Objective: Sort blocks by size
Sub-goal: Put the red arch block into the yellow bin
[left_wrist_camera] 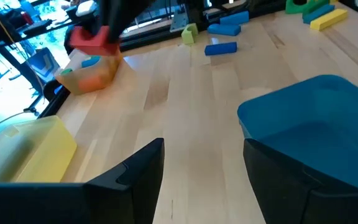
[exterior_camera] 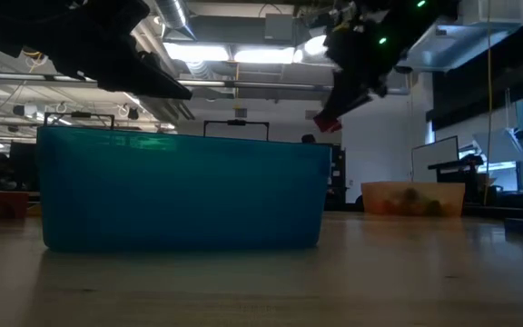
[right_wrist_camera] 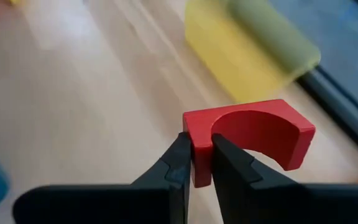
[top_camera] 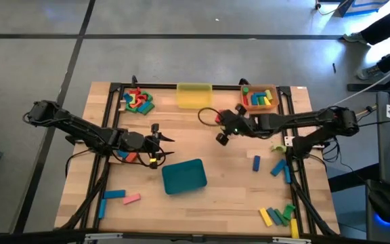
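Wooden table holds three trays. Up high, the right gripper pinches one leg of a red arch block. The orange tray lies just right and far of it, nearest this arm. The left gripper waits open by the teal tray.

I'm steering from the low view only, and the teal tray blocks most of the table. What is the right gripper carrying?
Observer: The right gripper is shut on a red arch block, pinching one leg.
Operator: Where is it over the table?
Observer: Between the yellow tray and the orange tray, nearer the table's middle.
Operator: And the left gripper?
Observer: The left gripper is open and empty, beside the teal tray.
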`<state>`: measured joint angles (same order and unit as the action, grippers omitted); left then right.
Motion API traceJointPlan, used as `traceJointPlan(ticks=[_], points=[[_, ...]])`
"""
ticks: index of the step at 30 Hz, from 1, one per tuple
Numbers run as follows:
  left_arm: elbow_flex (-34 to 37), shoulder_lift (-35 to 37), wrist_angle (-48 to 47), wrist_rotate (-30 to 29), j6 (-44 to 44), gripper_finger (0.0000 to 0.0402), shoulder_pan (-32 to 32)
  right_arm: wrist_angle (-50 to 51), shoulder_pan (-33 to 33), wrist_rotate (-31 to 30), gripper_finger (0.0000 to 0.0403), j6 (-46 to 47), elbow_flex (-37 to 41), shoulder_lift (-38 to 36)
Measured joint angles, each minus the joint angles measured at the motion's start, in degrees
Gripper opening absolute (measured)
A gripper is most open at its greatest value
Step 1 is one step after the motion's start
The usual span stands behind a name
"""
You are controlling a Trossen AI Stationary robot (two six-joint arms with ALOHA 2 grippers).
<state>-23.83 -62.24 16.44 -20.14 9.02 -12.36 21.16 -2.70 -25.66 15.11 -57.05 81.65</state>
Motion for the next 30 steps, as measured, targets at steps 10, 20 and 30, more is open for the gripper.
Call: traceJointPlan(ticks=[10,20,30], points=[[0.00,0.00,0.51,0.00,-0.63,0.0205,0.00,-16.64,-10.80,5.11,0.0053,-19.95,0.00,8.95],[0.00,0.00,0.77,-0.02,-0.77,0.0205,0.04,-33.09,-21.29,9.65,0.0053,-27.46,0.00,17.76],[0.00,0.00,0.97,0.00,-0.70,0.0205,0.04,-35.63,-25.51,17.72,0.0053,-27.45,0.01,22.46]])
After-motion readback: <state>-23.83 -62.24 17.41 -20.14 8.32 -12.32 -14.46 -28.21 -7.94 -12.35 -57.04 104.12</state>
